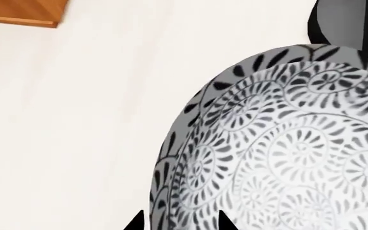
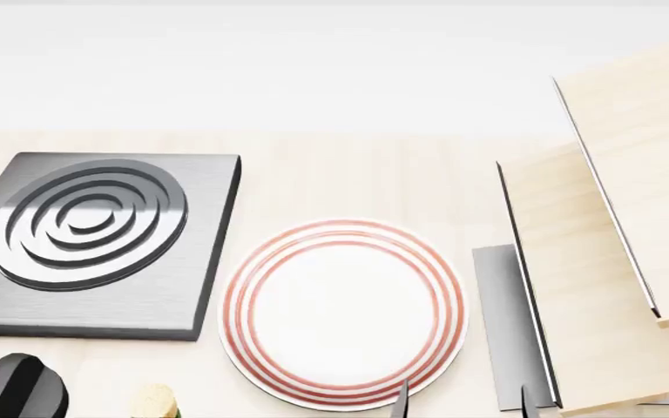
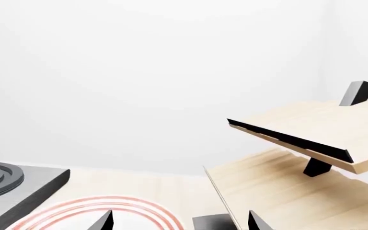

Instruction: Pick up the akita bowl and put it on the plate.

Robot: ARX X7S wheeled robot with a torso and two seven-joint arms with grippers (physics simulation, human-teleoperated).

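Note:
The akita bowl [image 1: 286, 153], white with a dense grey floral pattern, fills the left wrist view and is out of the head view. My left gripper [image 1: 179, 223] straddles its rim, one fingertip outside the wall and one inside, shut on it. The plate [image 2: 341, 313], white with red rings, lies on the table's front middle with nothing on it, and its rim [image 3: 117, 205] also shows in the right wrist view. My right gripper [image 2: 462, 405] hovers open and holding nothing at the plate's right front edge [image 3: 178, 223].
A square grey burner [image 2: 91, 235] with dark rings lies left of the plate. Tilted light wooden shelf boards [image 2: 613, 261] stand at the right, with a flat grey slab [image 2: 500, 322] beside the plate. A black rounded stove knob [image 2: 15, 390] shows at front left.

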